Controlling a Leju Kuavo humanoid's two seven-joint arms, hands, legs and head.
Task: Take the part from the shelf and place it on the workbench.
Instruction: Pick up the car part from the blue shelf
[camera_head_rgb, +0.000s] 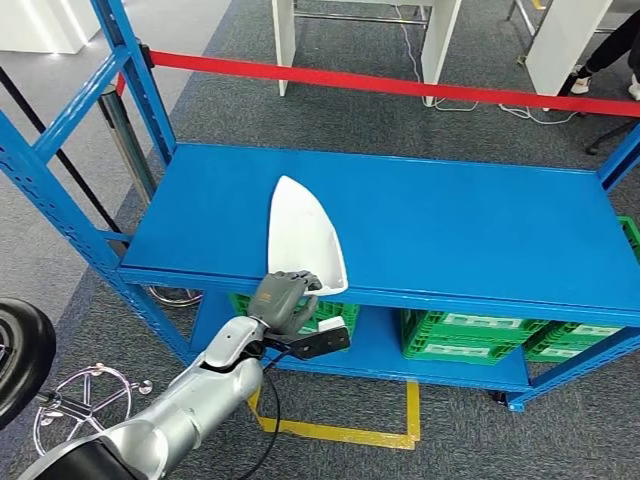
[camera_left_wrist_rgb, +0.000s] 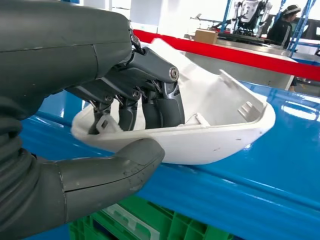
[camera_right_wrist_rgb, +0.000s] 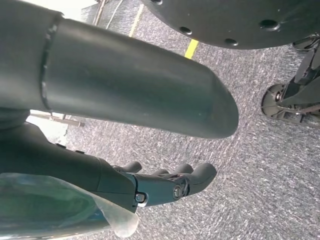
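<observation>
A white curved shell part (camera_head_rgb: 302, 230) lies on the blue shelf top (camera_head_rgb: 468, 230), its wide end at the front edge. My left hand (camera_head_rgb: 285, 298) grips that near end. In the left wrist view the dark fingers (camera_left_wrist_rgb: 151, 100) curl inside the part (camera_left_wrist_rgb: 226, 125) and the thick thumb (camera_left_wrist_rgb: 124, 167) presses under its outer wall. My right hand (camera_right_wrist_rgb: 166, 182) hangs over grey carpet with its fingers stretched out and nothing in them.
A red barrier tape (camera_head_rgb: 392, 82) runs behind the shelf. Green crates (camera_head_rgb: 468, 332) sit on the lower shelf level. Blue uprights (camera_head_rgb: 53, 190) stand at the left. A stool base (camera_head_rgb: 90, 395) and yellow floor tape (camera_head_rgb: 355, 432) lie near my left arm.
</observation>
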